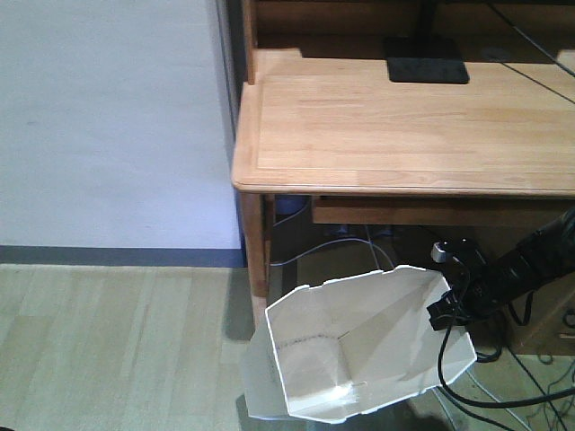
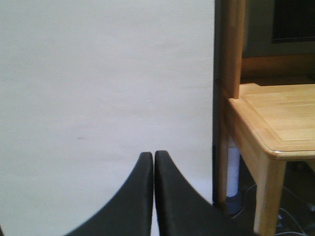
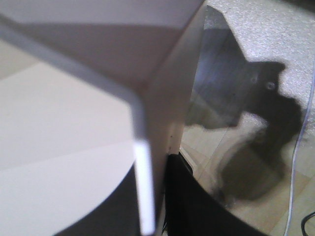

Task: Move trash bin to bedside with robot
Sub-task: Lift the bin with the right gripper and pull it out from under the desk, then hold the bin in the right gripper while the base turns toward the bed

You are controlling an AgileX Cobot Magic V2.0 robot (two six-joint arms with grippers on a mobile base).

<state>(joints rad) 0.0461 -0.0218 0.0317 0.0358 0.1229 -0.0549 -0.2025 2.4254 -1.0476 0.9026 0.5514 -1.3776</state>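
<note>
"Where is the trash bin (image 1: 359,346)?"

"Held up off the floor (image 1: 108,350), just in front of the desk (image 1: 404,126), near the corner leg (image 1: 254,238) by the white wall (image 1: 108,117). It's tilted, with the open mouth up and toward us and the cream inside showing."

"Who has it?"

"The right arm (image 1: 530,256). The right fingers (image 1: 442,310) are clamped on the rim at the bin's right-hand side, one inside and one outside. From the wrist camera the bin's thin side runs straight up between them"

"And the other arm?"

"The left fingers (image 2: 142,196) are pressed together on nothing. They point at the bare wall with the desk off to their right, well apart from the bin"

"So what does the next move turn on?"

"The bin lies to the left of the right fingers, and its length runs from the gripped rim down toward the floor. All of it hangs to one side of a pinch on thin plastic. No bed shows in any view, so I'd judge the carry is barely begun, and the robot has to turn away from the desk to find it. The black cables (image 1: 458,377) trailing just beside the bin could snag"

"Any label to read?"

"None. The bin is plain white, and the black stand foot (image 1: 427,70) on the surface shows no lettering I can make out"
</note>
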